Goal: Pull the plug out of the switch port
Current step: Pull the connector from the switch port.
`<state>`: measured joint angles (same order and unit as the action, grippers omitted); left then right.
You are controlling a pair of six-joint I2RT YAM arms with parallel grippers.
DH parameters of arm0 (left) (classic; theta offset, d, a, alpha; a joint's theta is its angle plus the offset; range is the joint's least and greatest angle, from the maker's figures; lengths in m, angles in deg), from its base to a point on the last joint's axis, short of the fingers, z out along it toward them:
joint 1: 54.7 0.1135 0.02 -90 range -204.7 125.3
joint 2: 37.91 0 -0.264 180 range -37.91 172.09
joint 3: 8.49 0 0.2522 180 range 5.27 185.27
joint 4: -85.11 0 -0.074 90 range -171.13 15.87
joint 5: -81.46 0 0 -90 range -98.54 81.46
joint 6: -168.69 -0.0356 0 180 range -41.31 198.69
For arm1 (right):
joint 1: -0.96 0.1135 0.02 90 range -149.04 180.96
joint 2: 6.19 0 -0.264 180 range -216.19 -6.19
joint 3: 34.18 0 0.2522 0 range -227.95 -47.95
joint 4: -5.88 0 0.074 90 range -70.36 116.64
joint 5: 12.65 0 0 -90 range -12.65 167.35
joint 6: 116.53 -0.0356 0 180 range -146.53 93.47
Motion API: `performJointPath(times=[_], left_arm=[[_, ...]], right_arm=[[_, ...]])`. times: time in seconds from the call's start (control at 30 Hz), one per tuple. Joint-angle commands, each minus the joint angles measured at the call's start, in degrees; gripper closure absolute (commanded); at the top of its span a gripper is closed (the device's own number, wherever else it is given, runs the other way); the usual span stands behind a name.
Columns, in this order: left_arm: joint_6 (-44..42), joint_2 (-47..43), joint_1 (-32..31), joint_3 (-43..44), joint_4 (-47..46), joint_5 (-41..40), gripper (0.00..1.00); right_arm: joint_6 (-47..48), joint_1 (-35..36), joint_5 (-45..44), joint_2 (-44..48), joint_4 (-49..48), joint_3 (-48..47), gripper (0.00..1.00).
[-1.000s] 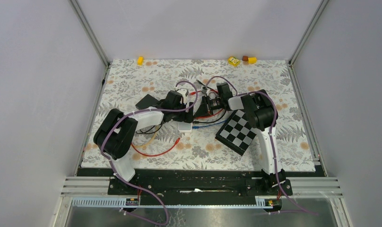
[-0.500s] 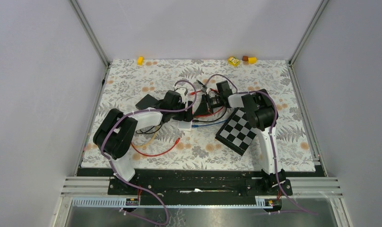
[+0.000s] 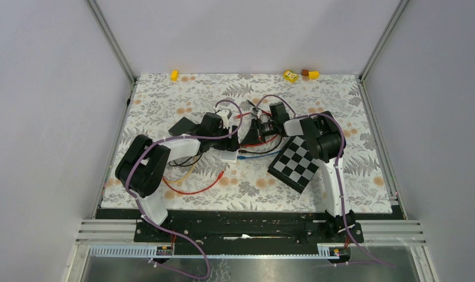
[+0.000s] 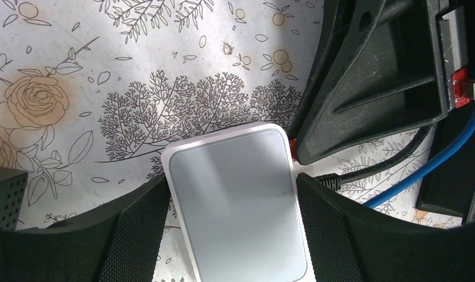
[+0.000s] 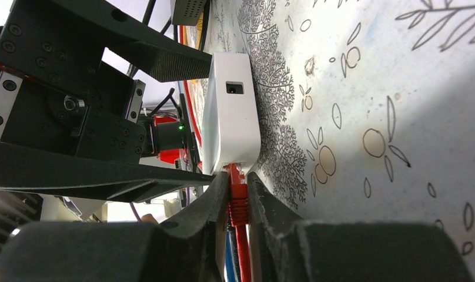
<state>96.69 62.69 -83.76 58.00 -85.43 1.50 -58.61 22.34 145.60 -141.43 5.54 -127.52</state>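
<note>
Now the left fingers (image 4: pixel 135 235) have narrowed onto the white switch (image 4: pixel 235 200), bracing its sides at 9 and 3 o'clock. Meanwhile the right fingers (image 5: pixel 264 211) stay clenched on the red plug (image 5: pixel 238 197), which is still seated in the switch, so the pull looks ready to begin.

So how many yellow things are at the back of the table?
3. One yellow piece sits near the far left corner. A second yellow piece and a third yellow piece sit toward the far right, the third beside a brown bit. More could be hidden.
</note>
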Motion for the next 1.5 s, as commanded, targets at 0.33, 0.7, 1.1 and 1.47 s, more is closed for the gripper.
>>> performJointPath(times=[0.33, 0.7, 1.1, 1.47], left_arm=[[-0.75, -0.04, 0.58, -0.14, -1.40, 3.69, 0.27], [-1.35, 0.48, 0.58, -0.18, -0.92, 2.58, 0.28], [-1.40, 0.05, 0.58, -0.17, -0.89, 2.60, 0.29], [-1.73, 0.12, 0.58, -0.26, -0.89, 2.01, 0.31]], right_arm=[[-2.91, -0.01, -2.60, 3.24, -5.29, 1.63, 1.00], [9.75, 0.07, -1.82, -0.78, 15.01, -7.96, 1.00], [2.99, 1.66, -1.91, 1.73, 3.25, -2.45, 1.00], [4.43, 0.96, -1.40, 0.55, 6.10, -3.67, 1.00]])
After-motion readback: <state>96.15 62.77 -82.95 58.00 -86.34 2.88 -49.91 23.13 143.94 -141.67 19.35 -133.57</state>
